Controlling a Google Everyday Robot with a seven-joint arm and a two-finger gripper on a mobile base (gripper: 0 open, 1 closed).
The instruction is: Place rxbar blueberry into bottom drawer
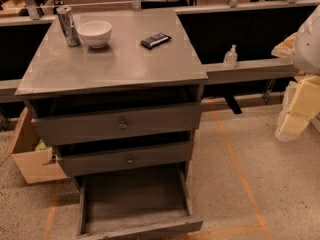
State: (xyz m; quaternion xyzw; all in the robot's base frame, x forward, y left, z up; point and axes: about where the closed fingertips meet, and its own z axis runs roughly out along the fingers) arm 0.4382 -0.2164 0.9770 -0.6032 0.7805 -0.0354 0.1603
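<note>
The rxbar blueberry (155,40), a dark flat bar with pale lettering, lies on the grey cabinet top (120,64), towards the back right. The bottom drawer (142,228) is pulled open at the foot of the cabinet, and its plain grey inside shows nothing in it. My gripper (294,120) is at the far right edge of the view, pale cream under the white arm. It is well to the right of the cabinet, higher than its top, and holds nothing that I can see.
A silver can (67,26) and a white bowl (95,33) stand at the back left of the top. Two knobbed drawers (122,125) sit slightly open above the bottom one. A small pump bottle (230,57) stands on the ledge to the right. A cardboard box (30,156) lies on the floor to the left.
</note>
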